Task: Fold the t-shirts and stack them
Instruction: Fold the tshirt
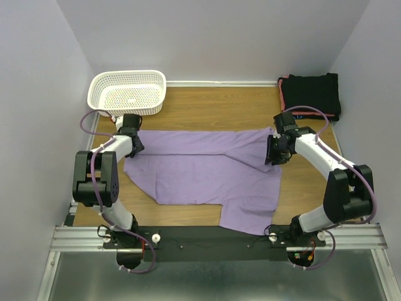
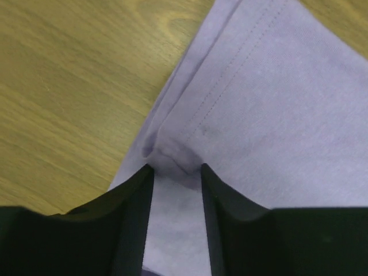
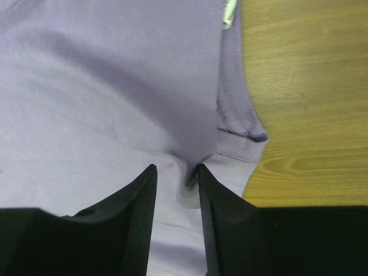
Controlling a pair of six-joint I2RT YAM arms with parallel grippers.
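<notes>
Left gripper (image 2: 176,167) jaws parted astride shirt (image 1: 200,169) hem, pinching nothing | right gripper (image 3: 176,167) likewise, right edge | shirt spread mid-table (image 1: 207,113) | next: leave both edges lying, draw grippers away | black stack (image 1: 311,94) far right | basket (image 1: 128,93) far left

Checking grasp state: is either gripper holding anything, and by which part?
Neither. The jaws of each stand parted around a pucker of the shirt: left gripper at the hem, right gripper beside the collar. No firm pinch shows.
</notes>
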